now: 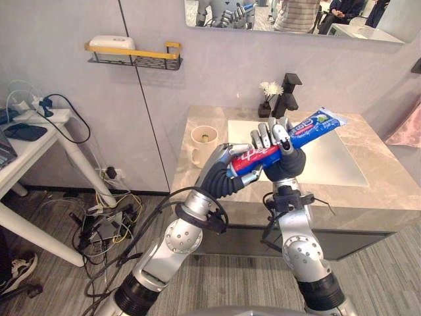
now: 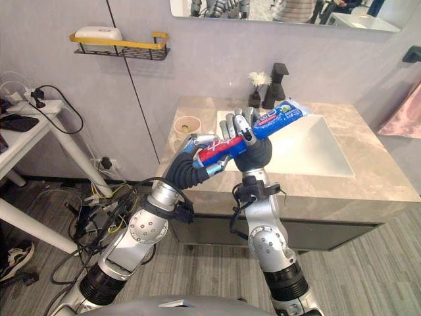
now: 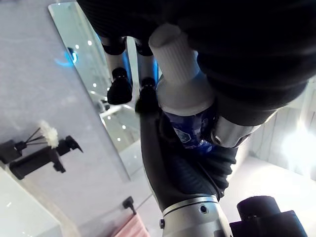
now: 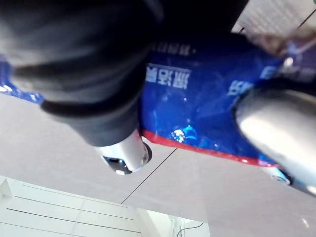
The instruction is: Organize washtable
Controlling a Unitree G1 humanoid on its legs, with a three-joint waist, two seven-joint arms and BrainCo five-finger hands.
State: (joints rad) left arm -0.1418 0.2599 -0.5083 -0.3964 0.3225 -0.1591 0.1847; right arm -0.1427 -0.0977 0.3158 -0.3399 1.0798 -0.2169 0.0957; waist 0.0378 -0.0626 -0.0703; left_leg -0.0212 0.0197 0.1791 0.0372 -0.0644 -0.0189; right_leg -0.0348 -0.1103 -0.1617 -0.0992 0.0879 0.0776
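Toothpaste tube [image 1: 308, 129], centre frame above the counter [image 1: 388, 191] front edge, clasped at its cap end by the left hand [image 1: 228, 160] and mid-body by the right hand [image 1: 279, 146]; probably light, soft, slick, so hold near the stiffer cap.

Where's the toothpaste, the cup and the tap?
toothpaste [image 1: 317, 125], left eye view, on its blue flat end.
cup [image 1: 202, 150], left eye view, on its side wall.
tap [image 1: 287, 102], left eye view, on its black body.
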